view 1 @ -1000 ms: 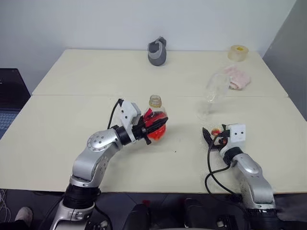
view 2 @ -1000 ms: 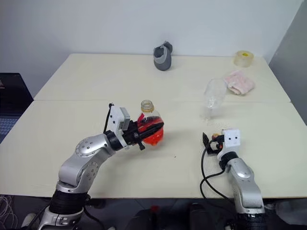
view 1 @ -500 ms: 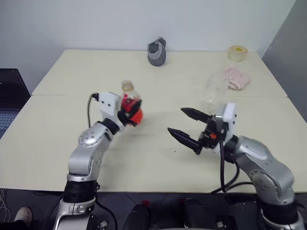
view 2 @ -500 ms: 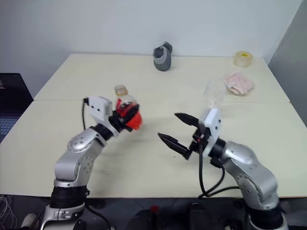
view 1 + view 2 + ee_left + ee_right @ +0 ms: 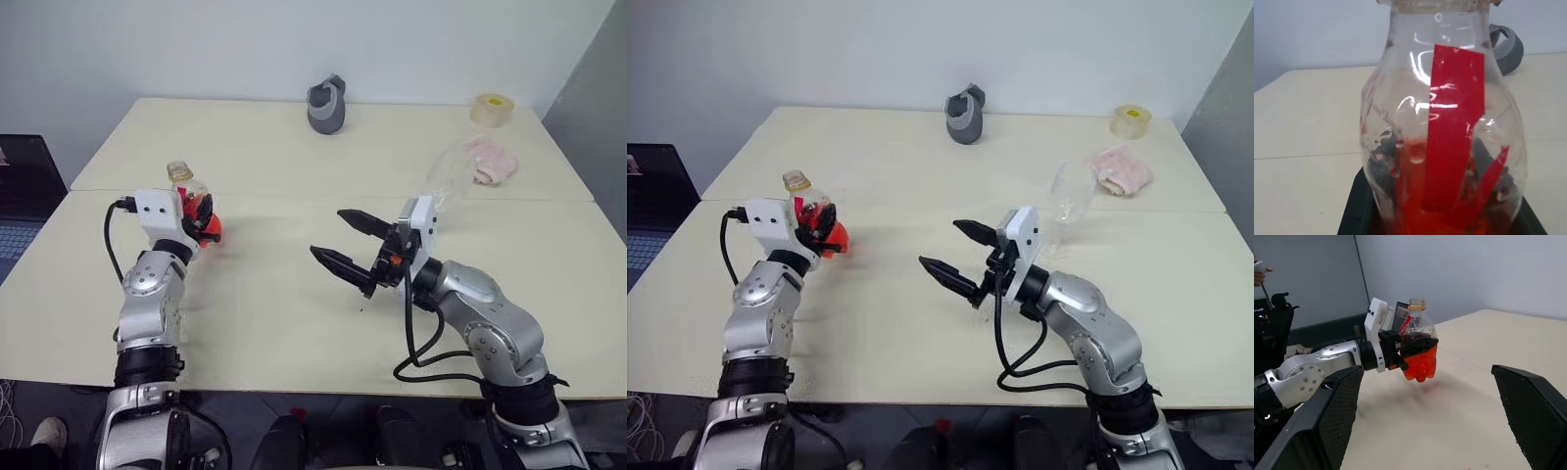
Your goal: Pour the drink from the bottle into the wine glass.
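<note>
— what sort of place is this?
— a lab or test room: bare white wall (image 5: 196, 49), two plain cream tables (image 5: 294, 147) pushed together, a roll of tape (image 5: 490, 108) at two o'clock, a laptop (image 5: 20, 196) at nine.

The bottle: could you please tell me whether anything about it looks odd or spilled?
Nothing looks spilled or damaged. The bottle is upright in the shut left gripper, clear of the table. The only oddity: it is far to the left of the wine glass, which stands behind the open right gripper.
</note>
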Available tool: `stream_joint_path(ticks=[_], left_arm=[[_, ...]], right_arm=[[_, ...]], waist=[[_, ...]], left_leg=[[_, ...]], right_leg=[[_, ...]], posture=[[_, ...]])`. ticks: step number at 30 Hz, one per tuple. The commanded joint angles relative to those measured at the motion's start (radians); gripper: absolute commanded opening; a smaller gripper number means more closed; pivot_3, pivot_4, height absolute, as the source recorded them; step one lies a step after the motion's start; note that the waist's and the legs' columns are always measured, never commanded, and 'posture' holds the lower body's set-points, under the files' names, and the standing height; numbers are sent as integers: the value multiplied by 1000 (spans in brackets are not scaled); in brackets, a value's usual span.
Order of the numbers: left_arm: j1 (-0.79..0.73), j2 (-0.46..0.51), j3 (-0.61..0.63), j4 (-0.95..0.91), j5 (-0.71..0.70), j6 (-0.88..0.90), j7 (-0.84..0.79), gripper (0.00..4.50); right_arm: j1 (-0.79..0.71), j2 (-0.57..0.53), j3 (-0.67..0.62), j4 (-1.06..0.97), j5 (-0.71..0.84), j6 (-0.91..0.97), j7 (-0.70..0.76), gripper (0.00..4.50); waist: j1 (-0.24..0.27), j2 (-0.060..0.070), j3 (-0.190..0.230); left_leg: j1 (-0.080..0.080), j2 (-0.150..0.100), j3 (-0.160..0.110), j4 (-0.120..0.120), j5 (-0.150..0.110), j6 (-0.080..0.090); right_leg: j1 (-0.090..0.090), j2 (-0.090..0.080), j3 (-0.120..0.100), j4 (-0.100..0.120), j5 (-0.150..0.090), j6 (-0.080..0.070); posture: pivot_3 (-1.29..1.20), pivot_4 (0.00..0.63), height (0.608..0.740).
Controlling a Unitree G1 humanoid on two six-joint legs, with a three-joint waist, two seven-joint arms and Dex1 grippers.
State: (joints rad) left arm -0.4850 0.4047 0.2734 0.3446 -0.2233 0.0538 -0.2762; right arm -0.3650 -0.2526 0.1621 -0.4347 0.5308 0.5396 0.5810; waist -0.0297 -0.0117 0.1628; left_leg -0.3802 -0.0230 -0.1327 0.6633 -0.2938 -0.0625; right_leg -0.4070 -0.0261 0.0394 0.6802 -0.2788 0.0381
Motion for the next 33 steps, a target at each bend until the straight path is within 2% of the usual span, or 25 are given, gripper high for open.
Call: stream_joint_path(ticks=[1, 5, 11, 15, 18, 21, 22, 33], left_arm=[[-62, 21, 14, 94, 13, -114, -18, 1343], [-128, 21, 11, 268, 29, -209, -20, 1343], [-145, 12, -3, 382, 38, -279, -44, 1343], [-137, 16, 3, 400, 30, -298, -58, 2424], [-130, 15, 6, 391, 25, -298, -62, 3408], [-111, 8, 7, 343, 19, -279, -57, 4336], [-103, 6, 8, 325, 16, -271, -55, 4468], [208, -47, 43, -203, -51, -3, 57, 4468]], right_arm=[[-18, 19, 0, -17, -7, -29, -11, 4480], [-22, 34, 1, -7, -21, -39, -21, 4480], [-24, 40, -7, -3, -42, -42, -28, 4480], [-25, 42, -25, -5, -35, -32, -43, 4500], [-24, 39, -24, -7, -34, -32, -45, 4500], [-23, 36, -17, -8, -41, -36, -42, 4500], [-22, 35, -15, -7, -43, -39, -39, 4500], [33, 23, -4, -31, -51, -72, -27, 4500]], waist=[[-1, 0, 0], [-2, 0, 0], [-3, -1, 0], [-3, -1, -1], [-4, -1, -1], [-4, -1, -1], [-4, -1, -1], [-4, -1, -1]], left_leg=[[0, 0, 0, 0, 0, 0], [0, 0, 0, 0, 0, 0], [0, 0, 0, 0, 0, 0], [0, 0, 0, 0, 0, 0], [0, 0, 0, 0, 0, 0], [0, 0, 0, 0, 0, 0], [0, 0, 0, 0, 0, 0], [0, 1, -1, -1, 0, 0]], right_leg=[[0, 0, 0, 0, 0, 0], [0, 0, 0, 0, 0, 0], [-1, 0, 0, 0, 0, 0], [-1, 0, 0, 1, 0, 0], [-1, 1, 0, 1, 0, 0], [-1, 1, 0, 1, 0, 0], [-1, 1, 0, 1, 0, 0], [-1, -2, 1, 1, 0, 0]], posture=[[0, 150, 740], [0, 150, 740], [0, 150, 740], [0, 150, 740], [0, 150, 740], [0, 150, 740], [0, 150, 740], [0, 150, 740]])
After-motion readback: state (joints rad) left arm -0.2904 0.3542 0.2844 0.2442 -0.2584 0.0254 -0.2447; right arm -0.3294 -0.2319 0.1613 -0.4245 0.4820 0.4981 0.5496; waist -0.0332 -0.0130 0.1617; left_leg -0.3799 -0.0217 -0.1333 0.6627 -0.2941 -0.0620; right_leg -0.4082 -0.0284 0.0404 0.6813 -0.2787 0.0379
